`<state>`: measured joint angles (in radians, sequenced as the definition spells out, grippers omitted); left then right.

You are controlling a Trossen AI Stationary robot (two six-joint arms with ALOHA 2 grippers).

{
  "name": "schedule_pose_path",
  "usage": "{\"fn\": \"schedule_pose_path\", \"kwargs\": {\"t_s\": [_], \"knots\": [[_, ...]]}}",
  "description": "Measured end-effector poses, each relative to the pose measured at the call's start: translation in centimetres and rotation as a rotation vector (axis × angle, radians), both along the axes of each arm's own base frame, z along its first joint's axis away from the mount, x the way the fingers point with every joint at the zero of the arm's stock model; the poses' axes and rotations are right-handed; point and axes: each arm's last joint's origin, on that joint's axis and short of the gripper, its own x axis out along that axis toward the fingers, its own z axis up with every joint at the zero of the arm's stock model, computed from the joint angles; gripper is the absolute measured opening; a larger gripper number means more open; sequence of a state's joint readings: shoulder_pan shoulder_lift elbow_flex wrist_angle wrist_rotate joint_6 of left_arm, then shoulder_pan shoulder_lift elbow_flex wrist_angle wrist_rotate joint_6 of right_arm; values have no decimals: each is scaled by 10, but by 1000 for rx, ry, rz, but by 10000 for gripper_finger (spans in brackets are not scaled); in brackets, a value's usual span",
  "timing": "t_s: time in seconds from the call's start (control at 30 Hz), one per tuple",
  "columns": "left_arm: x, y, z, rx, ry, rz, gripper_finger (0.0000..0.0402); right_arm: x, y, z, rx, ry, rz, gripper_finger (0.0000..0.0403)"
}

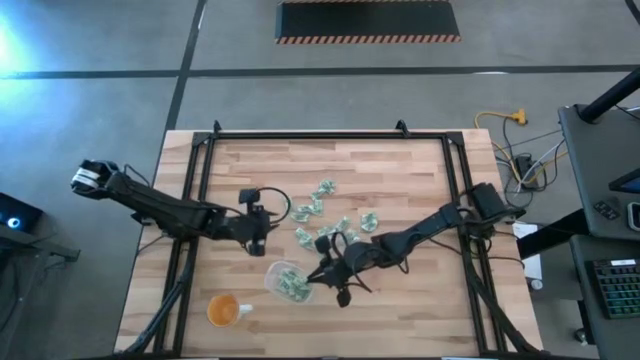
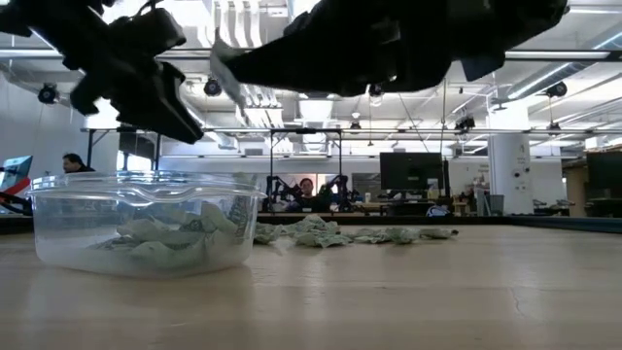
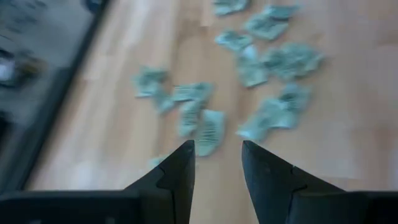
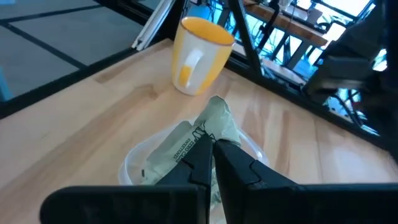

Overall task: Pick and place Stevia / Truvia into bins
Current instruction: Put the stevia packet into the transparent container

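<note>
Bright overhead lighting, left wrist view blurred

the sweetener packets (image 1: 322, 190) are small, flat, pale green and white paper slips, scattered in a loose, crumpled spread across the middle of the table. some lie heaped inside the clear tub (image 1: 286, 281), a shallow translucent plastic bin with rounded corners, standing upright near the front edge. one packet (image 4: 214, 121), perhaps two, is pinched above the tub.
</note>
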<state>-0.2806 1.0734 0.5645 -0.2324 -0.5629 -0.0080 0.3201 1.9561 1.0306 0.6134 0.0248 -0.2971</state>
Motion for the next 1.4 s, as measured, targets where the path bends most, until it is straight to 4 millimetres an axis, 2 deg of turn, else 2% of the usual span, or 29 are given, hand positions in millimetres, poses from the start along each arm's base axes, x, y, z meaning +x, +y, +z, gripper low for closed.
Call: {"fn": "schedule_pose_path", "kwargs": {"t_s": [0.13,0.33,0.47,0.67,0.8,1.07,1.23,1.4], "knots": [[6,2,-9,94,8,41,116,12,4,-11,11,19,-5,9],[18,6,-15,114,13,75,116,27,9,-29,-26,101,-4,20],[26,10,-19,116,-4,94,116,32,11,-26,-46,154,-4,49],[34,19,-29,122,32,134,116,33,11,-12,-56,183,-4,98],[38,24,-35,106,50,146,116,25,8,0,-77,246,-5,121],[54,40,-43,-38,117,38,116,-16,-5,28,-52,570,-90,131],[65,49,-52,-63,167,15,116,-36,-8,29,-19,679,-143,123],[73,63,-59,-28,208,70,116,-46,-11,18,-31,721,-154,115]]}}
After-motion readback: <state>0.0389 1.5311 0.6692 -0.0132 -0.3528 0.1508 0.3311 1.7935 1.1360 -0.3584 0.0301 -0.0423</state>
